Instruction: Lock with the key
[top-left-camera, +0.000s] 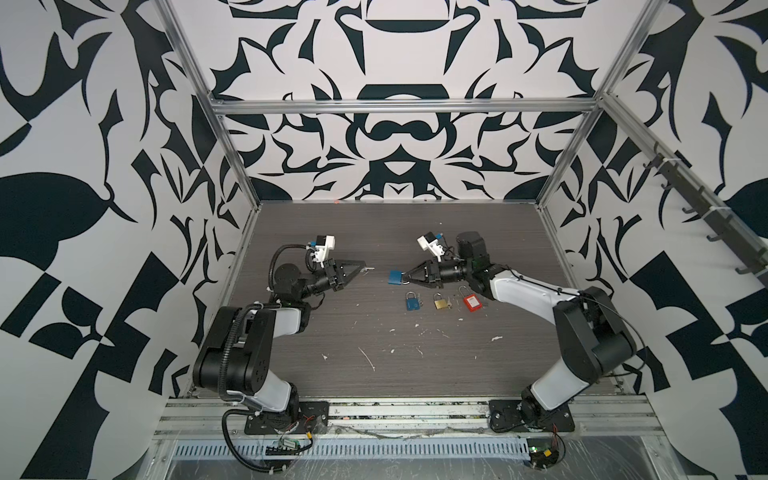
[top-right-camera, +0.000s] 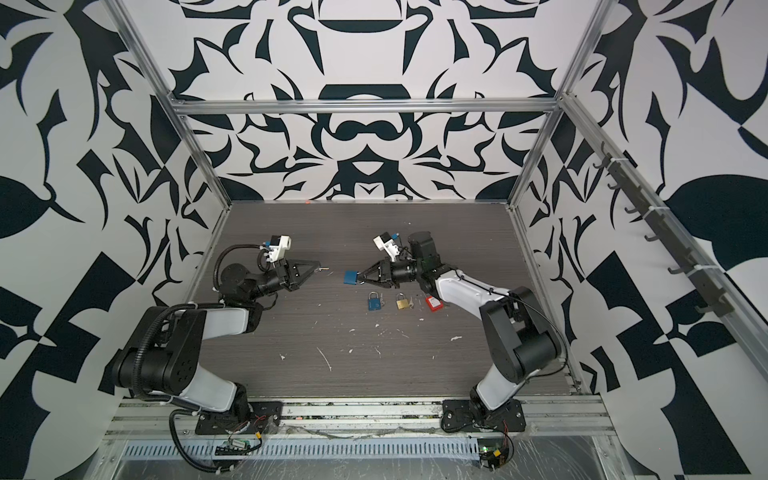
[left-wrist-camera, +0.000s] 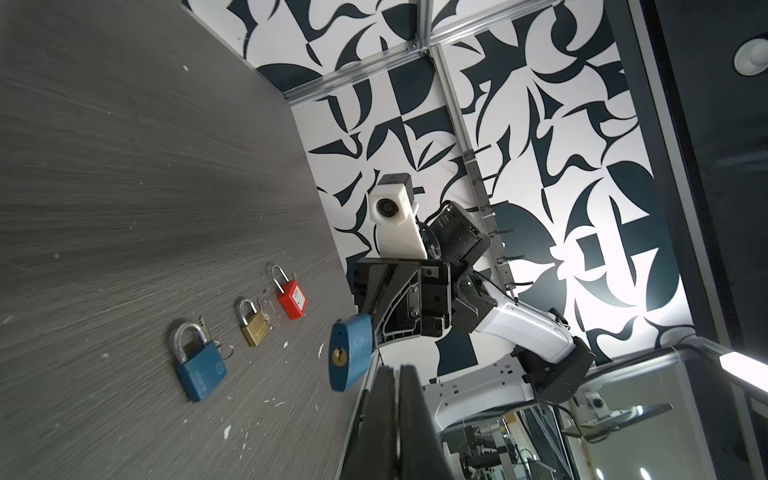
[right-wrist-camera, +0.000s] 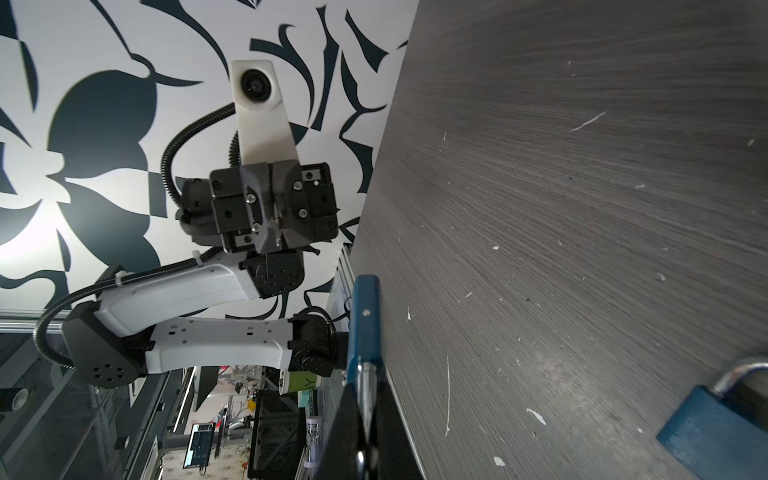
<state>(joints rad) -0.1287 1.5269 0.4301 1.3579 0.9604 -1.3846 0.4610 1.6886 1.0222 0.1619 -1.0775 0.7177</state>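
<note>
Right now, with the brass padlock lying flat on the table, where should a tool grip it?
Probably the shackle's arch, from straight above: the brass padlock lies flat, a key lies close along one side, crowding a pinch across the body, and the keyhole end is left free.

Green cup: "Y"; red padlock label illeg.; nothing else legible.

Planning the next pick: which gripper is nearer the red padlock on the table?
Right. The right gripper, holding a blue padlock, hangs close to the red padlock; the left gripper, pinching the key, is farther, past the right one.
</note>
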